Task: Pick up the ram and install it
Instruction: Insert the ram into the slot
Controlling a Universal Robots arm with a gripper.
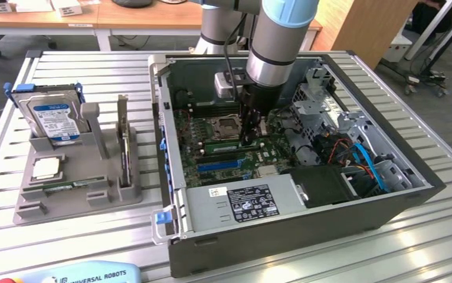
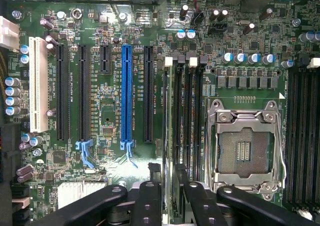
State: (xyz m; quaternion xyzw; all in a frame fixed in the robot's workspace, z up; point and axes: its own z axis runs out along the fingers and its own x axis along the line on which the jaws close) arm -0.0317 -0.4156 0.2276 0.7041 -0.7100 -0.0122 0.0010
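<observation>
Far left of the exterior view: grey holder (image 1: 77,197) on the table, with hard drive (image 1: 51,118) standing in it and an expansion card (image 1: 122,138) upright beside, untouched.

Middle of the exterior view: open case (image 1: 289,230) lying on its side, arm (image 1: 277,41) reaching straight down into it, gripper (image 1: 249,137) low over the board, just to the socket's right.

Seen from the wrist: ram (image 2: 170,121) edge-on, standing in a slot directly beside the socket (image 2: 243,146), among the dark slots that flank it. Judged as sitting down in the slot rather than hanging above it. Picking and carrying therefore done, by the look of it, and the placing in the slot too. Cannot tell whether fully pressed home or latched at both ends; the near end hidden behind the fingers (image 2: 148,201).

Jaws: gripper (image 2: 169,198) partly open, neither wide nor closed, straddling the ram's near end. One finger on each side of the thin edge, a sliver of gap apparently showing on both sides. Judged as no firm hold on the ram, at most a light touch. Nothing else between the jaws.
</observation>
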